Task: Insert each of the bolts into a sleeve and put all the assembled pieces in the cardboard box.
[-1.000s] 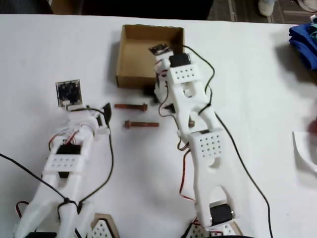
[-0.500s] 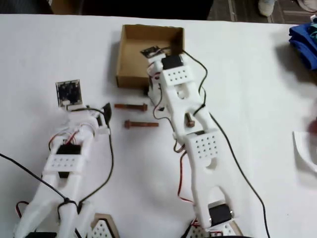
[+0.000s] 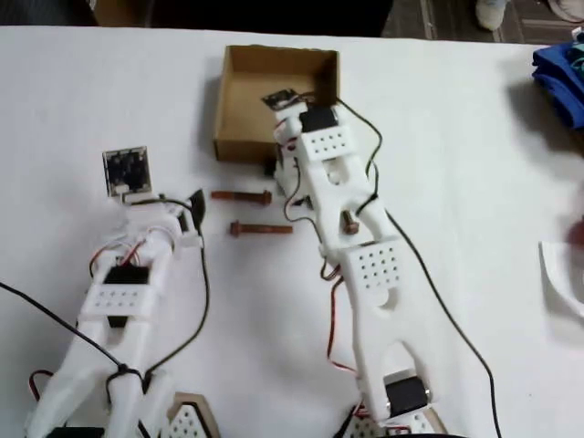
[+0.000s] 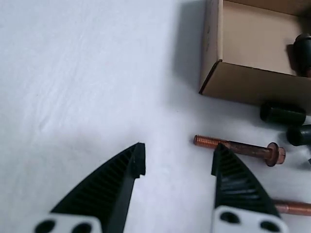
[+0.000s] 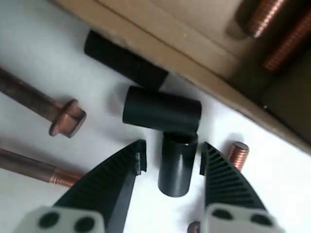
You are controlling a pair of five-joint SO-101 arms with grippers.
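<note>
Two copper bolts [image 3: 242, 195] [image 3: 261, 228] lie side by side in front of the cardboard box [image 3: 239, 137]. Three black sleeves lie against the box's front wall. My right gripper [image 5: 171, 158] is open and straddles one sleeve [image 5: 177, 162]; a second sleeve [image 5: 162, 111] lies crosswise just beyond it, and the third sleeve [image 5: 124, 60] rests along the box. A bolt's threaded end [image 5: 238, 153] shows beside one finger. Threaded bolt ends [image 5: 272, 14] lie inside the box. My left gripper [image 4: 177, 155] is open above the table, just short of the nearer bolt [image 4: 240, 148].
The right arm [image 3: 324, 146] stretches over the table to the box's front edge. A blue cloth [image 3: 561, 78] lies at the far right, and a white curved object [image 3: 558, 278] sits at the right edge. Bare white table surrounds the left arm [image 3: 123, 292].
The right arm has swung a little to the left and settled over the sleeves by the box's front wall. The left arm and both bolts have stayed put.
</note>
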